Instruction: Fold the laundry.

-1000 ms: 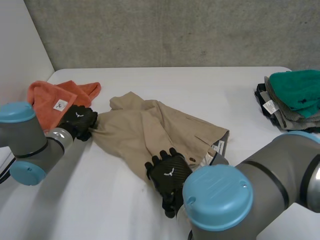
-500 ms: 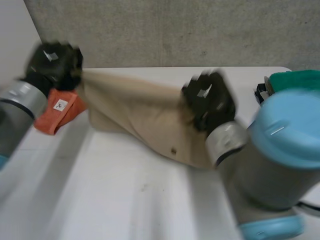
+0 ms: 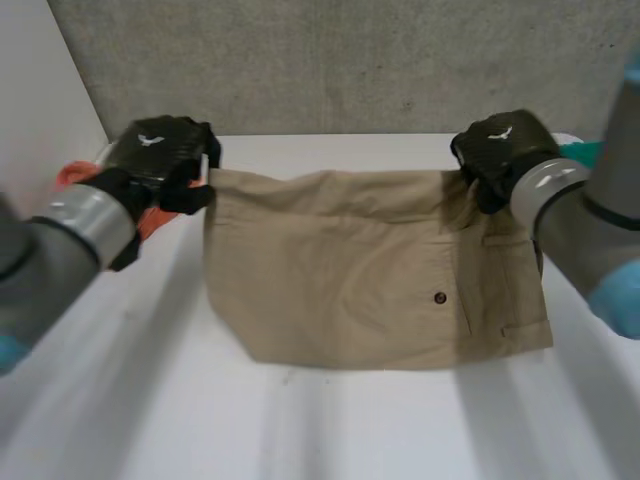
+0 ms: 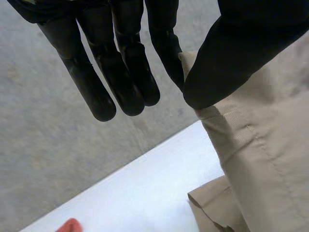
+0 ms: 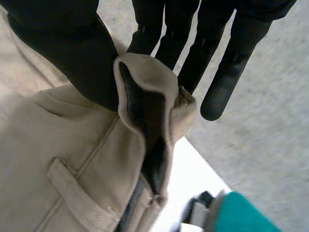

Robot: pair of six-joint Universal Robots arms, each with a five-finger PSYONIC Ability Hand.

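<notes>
A pair of tan shorts (image 3: 360,270) hangs spread above the white table (image 3: 330,430), held up by its top edge. My left hand (image 3: 160,160) pinches the shorts' left top corner (image 4: 212,113) between thumb and straight fingers. My right hand (image 3: 497,150) pinches the waistband (image 5: 149,96) at the right top corner the same way. The lower hem reaches down near the tabletop. A small dark button (image 3: 439,297) and a pocket seam show on the right half.
An orange towel (image 3: 150,215) lies at the table's left, behind my left hand. A stack of folded laundry topped with teal cloth (image 5: 241,212) sits at the far right (image 3: 585,152). A grey wall rises behind the table.
The shorts lay crumpled on the table; both hands closed on them, lifted and pulled apart, so they now hang flat and spread between the hands.
</notes>
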